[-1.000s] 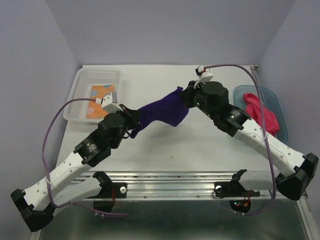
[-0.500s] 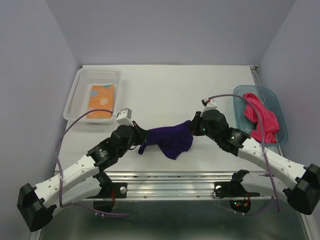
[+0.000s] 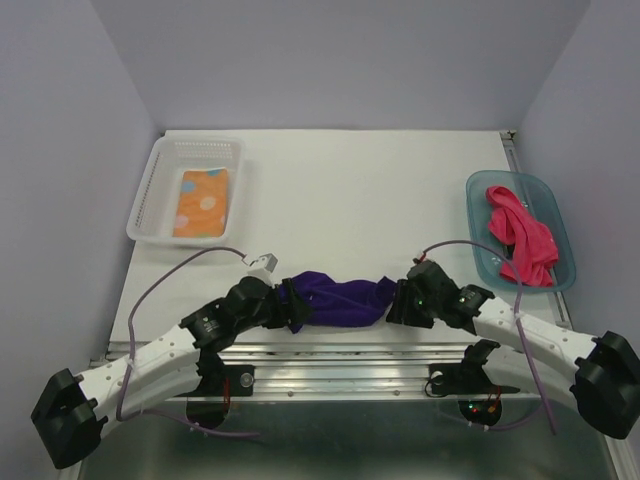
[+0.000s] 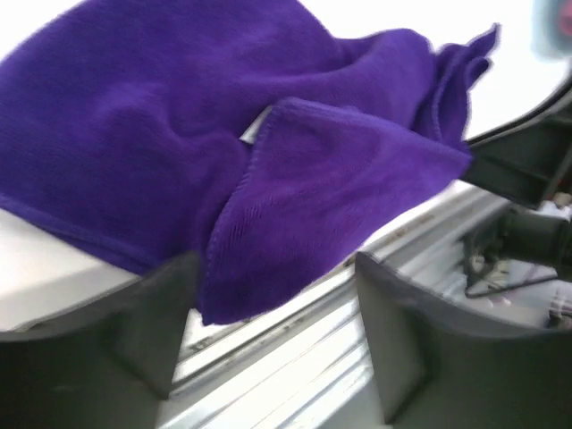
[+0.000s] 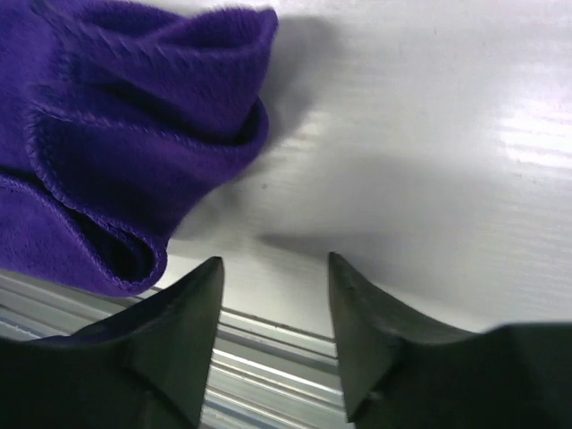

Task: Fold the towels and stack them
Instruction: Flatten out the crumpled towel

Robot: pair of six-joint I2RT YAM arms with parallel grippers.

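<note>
Purple towel (image 3: 340, 300) bunched at desk's (image 3: 350, 200) near edge. Left gripper (image 4: 273, 264) fingers spread around its corner; right gripper (image 5: 273, 264) spread, empty.

Clear basket (image 3: 146, 200) back-L on table (image 3: 340, 190), teal tub (image 3: 549, 198) R.

Three towels: an orange towel (image 3: 201, 203) upper left, a purple towel (image 3: 340, 300) lower centre, a pink-red towel (image 3: 520, 238) right. One basket (image 3: 146, 200), one tub (image 3: 488, 260).
</note>
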